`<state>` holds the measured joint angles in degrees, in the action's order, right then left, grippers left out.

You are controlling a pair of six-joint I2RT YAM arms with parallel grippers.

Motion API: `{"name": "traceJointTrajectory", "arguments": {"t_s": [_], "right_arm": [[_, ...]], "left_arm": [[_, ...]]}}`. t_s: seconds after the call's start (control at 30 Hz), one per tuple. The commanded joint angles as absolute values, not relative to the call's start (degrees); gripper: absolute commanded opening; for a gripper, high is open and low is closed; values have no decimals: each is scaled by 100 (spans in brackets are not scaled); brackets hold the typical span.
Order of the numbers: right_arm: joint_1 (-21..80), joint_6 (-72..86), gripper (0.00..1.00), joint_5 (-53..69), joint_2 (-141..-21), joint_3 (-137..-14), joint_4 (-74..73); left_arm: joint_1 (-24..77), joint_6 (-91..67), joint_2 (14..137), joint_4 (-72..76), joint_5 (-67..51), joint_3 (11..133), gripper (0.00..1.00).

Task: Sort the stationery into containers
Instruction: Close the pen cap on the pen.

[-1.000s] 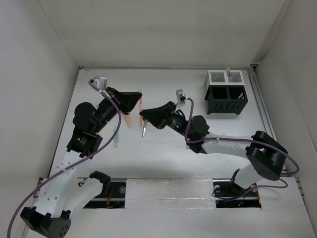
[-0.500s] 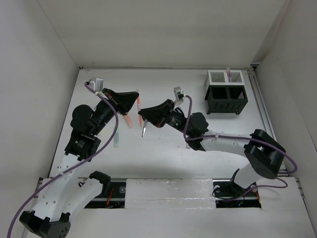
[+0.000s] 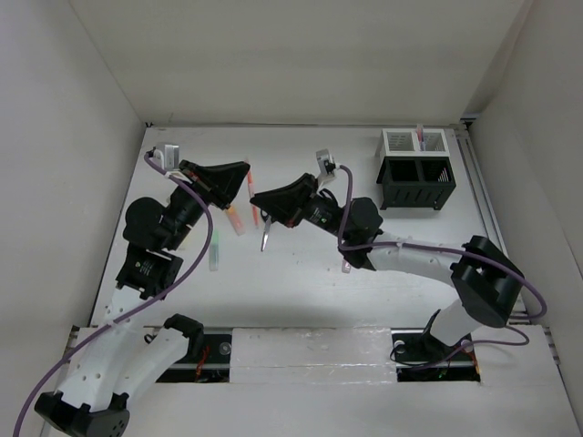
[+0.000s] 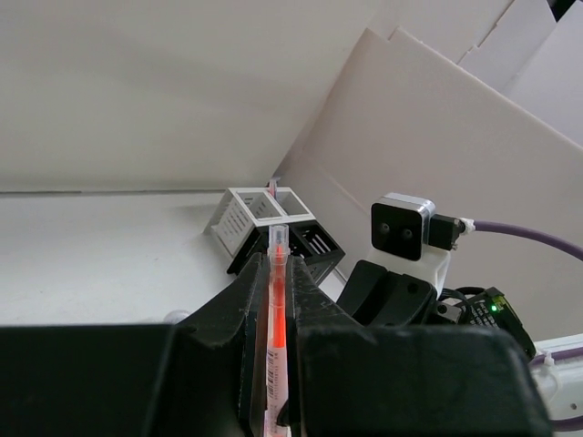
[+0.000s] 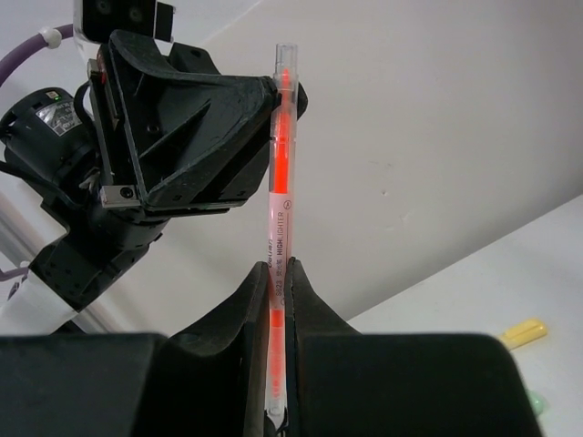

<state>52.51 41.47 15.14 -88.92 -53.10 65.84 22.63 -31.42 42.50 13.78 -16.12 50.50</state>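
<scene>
Left gripper (image 4: pixel 277 273): clamped on one end of the orange pen (image 5: pixel 281 173). Right gripper (image 5: pixel 277 278): clamped on the same pen, further along it. The pen appears to be raised off the table (image 3: pixel 301 273), well left of the organiser (image 3: pixel 416 185).

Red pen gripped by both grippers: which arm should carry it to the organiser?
Right. The right gripper grips the red pen, and the black organiser stands on its side, far from the left gripper.
</scene>
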Motion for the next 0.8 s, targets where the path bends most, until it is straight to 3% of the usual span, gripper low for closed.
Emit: {"name": "traceJointTrajectory", "arguments": {"t_s": [0.0,0.6,0.77], "right_arm": [[5115,4245,0,1169,-8754,-5906,8095],[4957,4518,0,1222,-8701,-6372,7709],[4957,4351,0,1721,-8824,-6372,7603]], "left_arm": [[2294,-3041,4359,475,-1969,4887,0],[2294,-2988,4412,422,-1969,4887,0],[2294,-3041,4412,343,-1758,4956,0]]}}
